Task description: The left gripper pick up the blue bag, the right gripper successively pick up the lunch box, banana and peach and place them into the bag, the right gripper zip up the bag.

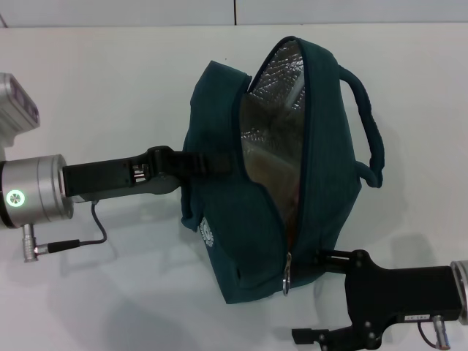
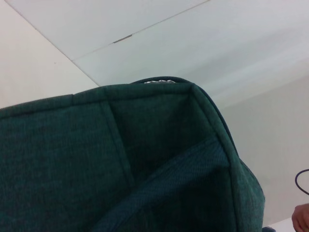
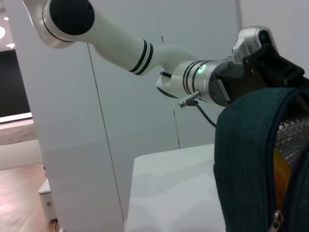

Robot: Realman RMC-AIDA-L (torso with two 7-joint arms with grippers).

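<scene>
- Fingers of the left gripper are clamped on the near side wall of the blue bag, reaching in from my left in the head view; I read them as closed on the fabric.
- Behind those fingers, the black gripper body runs back to a silver cylindrical wrist with a green ring light and a thin black cable hanging below it.
- Over at the right gripper, one finger tip sits just beside the bag's lower corner, close to the ring zipper pull; the other finger lies well apart from it, so the jaws stand spread and hold nothing.
- The bag is held up off the white table, tilted, its mouth gaping along the unzipped opening with the silver foil lining showing.
- One rope-like handle arches off the far side of the bag.
- From the right wrist view I see a sliver of yellow inside the opening; I cannot tell what it is.
- The lower half of the left wrist view is mostly filled with teal fabric.
</scene>
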